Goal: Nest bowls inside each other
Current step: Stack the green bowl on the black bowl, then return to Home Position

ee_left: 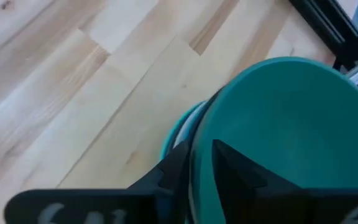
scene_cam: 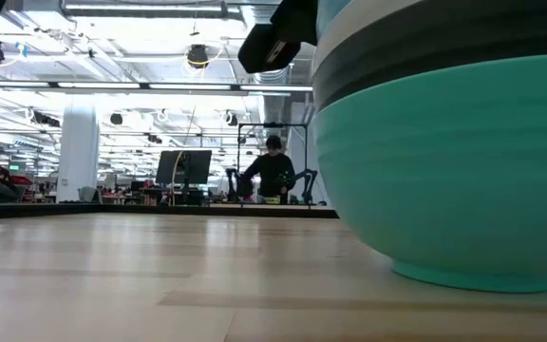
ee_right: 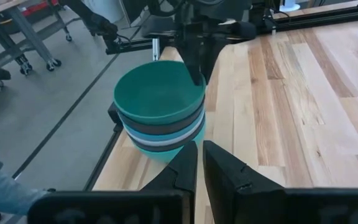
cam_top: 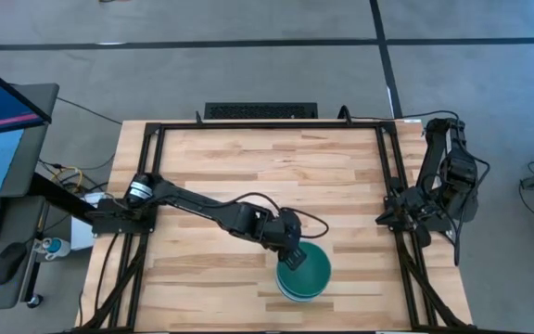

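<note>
The bowls stand nested in one stack point(cam_top: 304, 271) near the table's near edge, right of its middle. The darker teal-green bowl point(ee_right: 159, 93) sits on top; below it show black, white and cyan bands, and a bright cyan bowl point(scene_cam: 454, 180) at the bottom rests on the table. My left gripper point(cam_top: 295, 255) reaches in from the left and is opening around the top bowl's rim. My right gripper point(ee_right: 199, 163) waits, shut, at the table's right edge point(cam_top: 385, 219), pointing toward the stack. My left gripper is letting go of the teal-green bowl's rim point(ee_left: 202, 124) on the stack's far-left side. One finger point(ee_left: 232, 163) is inside the bowl and the other point(ee_left: 176, 167) is outside, with the rim loose between them. The fingers slant down from above. The bowl sits level in the stack.
Black frame rails run along the table's left, right point(cam_top: 399, 186) and far sides. Bare wood lies left of and beyond the stack point(cam_top: 239, 162). A monitor and keyboard stand off the table's left side. A person point(scene_cam: 272, 171) stands far off in the room.
</note>
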### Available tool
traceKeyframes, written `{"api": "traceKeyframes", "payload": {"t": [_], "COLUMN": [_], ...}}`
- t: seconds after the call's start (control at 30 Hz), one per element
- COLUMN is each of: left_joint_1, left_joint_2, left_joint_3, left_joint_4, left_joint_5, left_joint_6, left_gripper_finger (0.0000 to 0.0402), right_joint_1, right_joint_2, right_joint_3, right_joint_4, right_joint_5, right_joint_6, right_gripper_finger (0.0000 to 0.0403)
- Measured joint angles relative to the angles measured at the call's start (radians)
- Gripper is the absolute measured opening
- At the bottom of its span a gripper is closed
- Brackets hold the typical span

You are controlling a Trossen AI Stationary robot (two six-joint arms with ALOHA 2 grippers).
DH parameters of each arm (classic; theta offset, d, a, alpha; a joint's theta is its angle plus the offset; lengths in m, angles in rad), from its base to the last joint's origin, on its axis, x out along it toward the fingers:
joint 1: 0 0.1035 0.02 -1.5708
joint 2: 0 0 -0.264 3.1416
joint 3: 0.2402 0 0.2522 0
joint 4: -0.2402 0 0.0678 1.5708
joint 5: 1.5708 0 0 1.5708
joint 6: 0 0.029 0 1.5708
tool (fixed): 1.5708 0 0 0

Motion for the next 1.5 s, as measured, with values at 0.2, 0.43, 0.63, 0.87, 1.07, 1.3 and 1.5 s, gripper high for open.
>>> {"api": "traceKeyframes", "payload": {"t": [0.2, 0.43, 0.63, 0.87, 1.07, 1.3, 1.5], "left_joint_1": [0.0, 0.0, 0.0, 0.0, 0.002, -0.001, -0.014], "left_joint_2": [0.0, -0.002, -0.003, -0.003, -0.001, -0.003, -0.089], "left_joint_3": [0.027, 0.111, 0.125, 0.164, 0.276, 0.497, 0.501], "left_joint_4": [0.013, -0.007, -0.095, -0.091, -0.097, -0.125, -0.241], "left_joint_5": [0.006, -0.036, -0.03, -0.028, -0.089, -0.259, -0.364], "left_joint_6": [0.004, 0.068, 0.066, 0.103, 0.201, 0.429, 0.497], "left_gripper_finger": [0.0072, 0.0071, 0.0071, 0.0071, 0.0071, 0.007, 0.007], "right_joint_1": [0.0, 0.0, 0.0, 0.0, 0.0, 0.0, 0.0], "right_joint_2": [0.0, 0.0, 0.0, 0.0, 0.0, 0.0, 0.0], "right_joint_3": [0.0, 0.0, 0.0, 0.0, 0.0, 0.002, 0.081], "right_joint_4": [0.0, 0.0, 0.0, 0.0, 0.007, 0.11, 0.162], "right_joint_5": [0.0, 0.0, -0.004, -0.004, 0.0, 0.03, 0.03], "right_joint_6": [0.0, 0.003, 0.018, 0.018, 0.025, -0.06, -0.21], "right_gripper_finger": [0.005, 0.005, 0.005, 0.005, 0.005, 0.005, 0.005]}}
